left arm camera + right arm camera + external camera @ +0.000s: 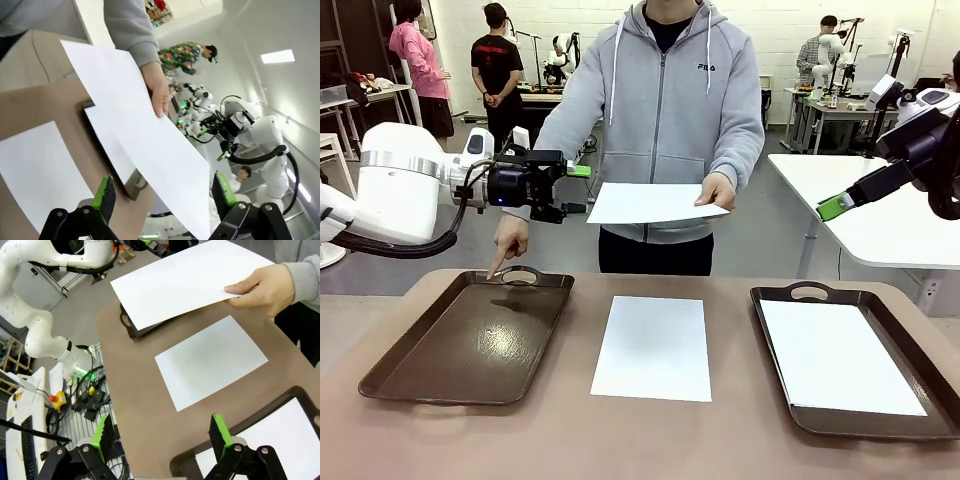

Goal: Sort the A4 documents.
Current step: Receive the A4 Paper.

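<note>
Sorting partly done. One filed sheet lies in the right tray; the left tray holds nothing. A second sheet lies on the surface between the trays. The person's hand offers a third sheet to the left claw, which is released just beside the sheet's edge. The right claw hangs released, well apart.

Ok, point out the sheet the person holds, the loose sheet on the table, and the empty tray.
Held sheet (645,203), front view, its middle.
Loose sheet (653,347), front view, its centre.
Empty tray (470,345), front view, bare floor.
</note>
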Motion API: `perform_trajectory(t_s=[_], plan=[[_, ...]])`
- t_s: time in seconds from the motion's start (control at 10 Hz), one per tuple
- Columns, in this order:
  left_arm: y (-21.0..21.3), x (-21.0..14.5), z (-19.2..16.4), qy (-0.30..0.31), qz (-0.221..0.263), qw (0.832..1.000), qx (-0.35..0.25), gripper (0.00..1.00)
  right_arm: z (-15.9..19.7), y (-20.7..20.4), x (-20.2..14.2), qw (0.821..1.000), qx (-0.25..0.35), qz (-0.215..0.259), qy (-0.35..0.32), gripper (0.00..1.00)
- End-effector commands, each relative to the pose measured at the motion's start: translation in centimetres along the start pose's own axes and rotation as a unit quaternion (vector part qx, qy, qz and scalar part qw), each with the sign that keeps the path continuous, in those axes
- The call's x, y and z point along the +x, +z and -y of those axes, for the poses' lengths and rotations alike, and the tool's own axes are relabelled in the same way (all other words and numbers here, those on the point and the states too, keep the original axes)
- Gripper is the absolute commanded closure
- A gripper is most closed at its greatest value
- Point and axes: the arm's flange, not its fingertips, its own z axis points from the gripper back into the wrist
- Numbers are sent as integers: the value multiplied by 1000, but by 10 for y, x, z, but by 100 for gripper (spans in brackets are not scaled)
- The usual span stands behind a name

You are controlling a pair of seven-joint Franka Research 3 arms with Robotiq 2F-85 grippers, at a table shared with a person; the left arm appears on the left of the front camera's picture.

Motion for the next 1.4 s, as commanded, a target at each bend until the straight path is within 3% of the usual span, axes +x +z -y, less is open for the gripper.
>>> perform_trajectory(t_s=[0.0,0.6,1.1,1.2,1.3], plan=[[-5,15,-6,38,-10,999,-34,0,1,-1,1,1000,4,3,4,1],[-39,17,-15,89,-52,991,-85,0,1,-1,1,1000,4,3,4,1],[-62,17,-23,131,-73,985,-87,0,1,-1,1,1000,4,3,4,1],[-62,18,-22,125,-75,986,-78,2,1,-1,1,1000,4,3,4,1],[-60,18,-22,118,-74,987,-81,14,1,-1,1,1000,4,3,4,1]])
